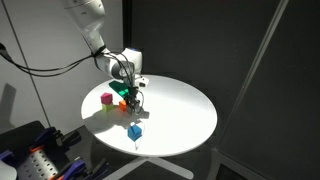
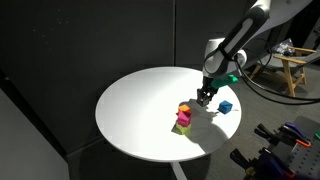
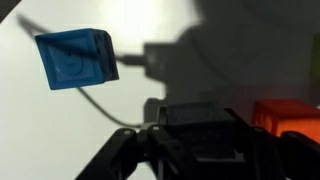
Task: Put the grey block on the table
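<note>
The grey block (image 3: 195,122) sits in shadow between my jaws in the wrist view, and the fingers press its sides. My gripper (image 3: 192,150) is shut on it. In both exterior views the gripper (image 1: 134,98) (image 2: 205,97) hangs low over the round white table (image 1: 190,120) (image 2: 130,110), close to the top. The block is too small to make out there. I cannot tell whether it touches the table.
A blue cube (image 1: 134,131) (image 2: 226,106) (image 3: 78,58) lies on the table near the gripper. An orange cube (image 2: 184,107) (image 3: 290,115) is just beside the jaws. A magenta cube (image 1: 106,98) (image 2: 184,118) stands close by. The table's edge is near.
</note>
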`<state>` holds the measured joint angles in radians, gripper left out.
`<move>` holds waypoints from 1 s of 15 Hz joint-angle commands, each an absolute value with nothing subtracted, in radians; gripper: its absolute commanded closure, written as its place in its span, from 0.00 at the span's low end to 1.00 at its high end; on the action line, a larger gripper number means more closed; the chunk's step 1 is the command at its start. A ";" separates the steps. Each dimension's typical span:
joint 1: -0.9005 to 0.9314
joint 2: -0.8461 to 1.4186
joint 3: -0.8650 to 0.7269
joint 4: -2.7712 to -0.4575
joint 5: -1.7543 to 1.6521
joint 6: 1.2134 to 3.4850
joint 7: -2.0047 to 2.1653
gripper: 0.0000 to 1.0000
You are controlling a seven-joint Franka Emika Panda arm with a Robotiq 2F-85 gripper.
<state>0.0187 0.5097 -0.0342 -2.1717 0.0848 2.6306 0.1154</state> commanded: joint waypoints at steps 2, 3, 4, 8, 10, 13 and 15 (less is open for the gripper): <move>0.017 0.557 -0.041 -2.131 0.065 2.651 0.114 0.67; 0.017 0.563 -0.041 -2.129 0.065 2.654 0.114 0.67; 0.017 0.567 -0.040 -2.125 0.066 2.656 0.113 0.67; 0.012 0.577 -0.034 -2.119 0.073 2.655 0.108 0.02; 0.010 0.578 -0.033 -2.119 0.075 2.653 0.106 0.00; 0.008 0.558 -0.028 -2.129 0.082 2.630 0.108 0.00; 0.011 0.536 -0.025 -2.141 0.085 2.606 0.114 0.00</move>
